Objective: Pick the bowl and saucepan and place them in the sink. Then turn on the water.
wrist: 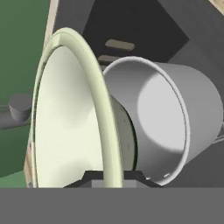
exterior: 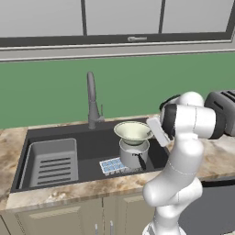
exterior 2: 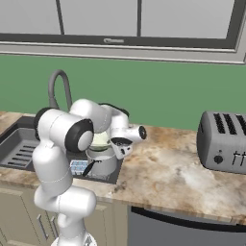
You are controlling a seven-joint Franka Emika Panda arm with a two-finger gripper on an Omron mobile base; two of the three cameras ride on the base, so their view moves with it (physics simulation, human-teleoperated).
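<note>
The saucepan point(exterior: 134, 155) stands in the sink point(exterior: 87, 143). The gripper point(wrist: 113, 176) pinches the rim of the bowl point(exterior: 133, 131), held just above the saucepan. Remaining, by judgement: release the bowl, start the water. Marble counter point(exterior 2: 173, 173), green wall point(exterior: 50, 89), toaster point(exterior 2: 225, 141).

Saucepan point(exterior: 134, 154) crowds the sink's point(exterior: 87, 144) right end (bowl point(exterior: 133, 131) just above); left tray point(exterior: 54, 161) lies open.

A green wall point(exterior: 46, 92) fills the middle of both base views, with a grey-framed window point(exterior: 119, 18) across the top. A marbled beige counter point(exterior 2: 168, 178) runs along the lower part, pale cabinet doors point(exterior: 59, 218) beneath it, and a grey toaster point(exterior 2: 223, 141) stands at right.
</note>
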